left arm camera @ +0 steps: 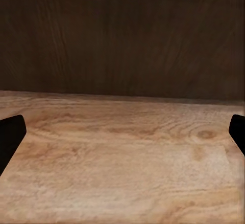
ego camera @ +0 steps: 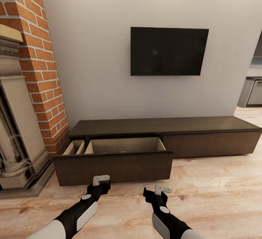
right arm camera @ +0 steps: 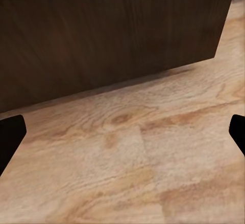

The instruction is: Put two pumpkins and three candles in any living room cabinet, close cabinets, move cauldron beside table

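The long low dark brown cabinet (ego camera: 163, 125) stands against the wall. Its left drawer (ego camera: 112, 168) is pulled out toward me, and the beige inside that I can see holds two small pale things, their tops just showing over the drawer front. The right front panel (ego camera: 211, 144) is closed. My left gripper (ego camera: 101, 181) hovers just in front of the drawer front, open, with its dark fingertips (left arm camera: 10, 137) spread wide before the brown panel (left arm camera: 122, 35). My right gripper (ego camera: 160, 190) sits beside it over the floor, also open, facing the panel's lower right corner (right arm camera: 102, 35). The pumpkins, candles, cauldron and table are out of view.
A brick chimney (ego camera: 36, 68) with a carved stone fireplace surround (ego camera: 18, 141) juts out at the left, close to the open drawer. A black TV (ego camera: 169, 51) hangs above the cabinet. Wooden floor (ego camera: 218, 195) stretches to the right toward a doorway (ego camera: 253, 90).
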Robot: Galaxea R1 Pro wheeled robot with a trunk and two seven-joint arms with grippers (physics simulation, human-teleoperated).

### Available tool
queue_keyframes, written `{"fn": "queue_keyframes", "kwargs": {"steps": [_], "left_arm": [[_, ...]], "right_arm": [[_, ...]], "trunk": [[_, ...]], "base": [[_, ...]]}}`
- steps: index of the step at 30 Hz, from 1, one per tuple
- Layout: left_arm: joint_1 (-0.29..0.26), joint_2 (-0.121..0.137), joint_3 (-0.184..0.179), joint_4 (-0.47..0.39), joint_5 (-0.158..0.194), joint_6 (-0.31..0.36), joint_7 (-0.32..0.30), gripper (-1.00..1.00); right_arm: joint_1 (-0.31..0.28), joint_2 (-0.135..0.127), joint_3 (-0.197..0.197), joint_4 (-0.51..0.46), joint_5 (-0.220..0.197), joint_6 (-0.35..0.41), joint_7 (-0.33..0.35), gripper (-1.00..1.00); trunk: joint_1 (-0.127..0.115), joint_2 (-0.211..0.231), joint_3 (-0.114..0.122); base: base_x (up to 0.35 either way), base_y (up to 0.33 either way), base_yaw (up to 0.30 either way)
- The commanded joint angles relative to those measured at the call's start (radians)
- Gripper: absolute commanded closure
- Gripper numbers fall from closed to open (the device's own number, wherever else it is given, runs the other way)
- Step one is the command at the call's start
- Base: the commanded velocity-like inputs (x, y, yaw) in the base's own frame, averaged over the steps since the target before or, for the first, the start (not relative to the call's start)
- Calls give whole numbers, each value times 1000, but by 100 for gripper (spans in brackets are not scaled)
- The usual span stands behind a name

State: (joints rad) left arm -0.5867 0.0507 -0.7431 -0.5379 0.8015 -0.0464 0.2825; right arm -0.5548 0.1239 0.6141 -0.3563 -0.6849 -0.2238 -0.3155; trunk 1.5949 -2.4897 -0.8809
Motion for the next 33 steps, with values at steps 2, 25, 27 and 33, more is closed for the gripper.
{"fn": "queue_keyframes", "kwargs": {"steps": [2, 25, 27, 33], "left_arm": [[-1, 1, -8, -7, 10, -5, 8, -100], [-2, 6, -2, -10, 12, 13, 6, -100], [-2, 5, -5, -9, 11, 14, 6, -100], [-2, 3, -11, -8, 13, 20, 4, -100]], "right_arm": [[-1, 0, 9, -1, -10, -15, -5, -100], [-1, -5, 12, -5, -9, -85, 5, -100], [-1, -5, 12, -5, -8, -85, 5, -100], [-1, -6, 12, -5, -7, -85, 6, -100]], "trunk": [[0, -1, -1], [0, -1, -1], [0, -1, -1], [0, -1, -1]], "base": [[0, 0, 0], [66, 0, 0], [206, 0, 0], [119, 0, 0]]}}
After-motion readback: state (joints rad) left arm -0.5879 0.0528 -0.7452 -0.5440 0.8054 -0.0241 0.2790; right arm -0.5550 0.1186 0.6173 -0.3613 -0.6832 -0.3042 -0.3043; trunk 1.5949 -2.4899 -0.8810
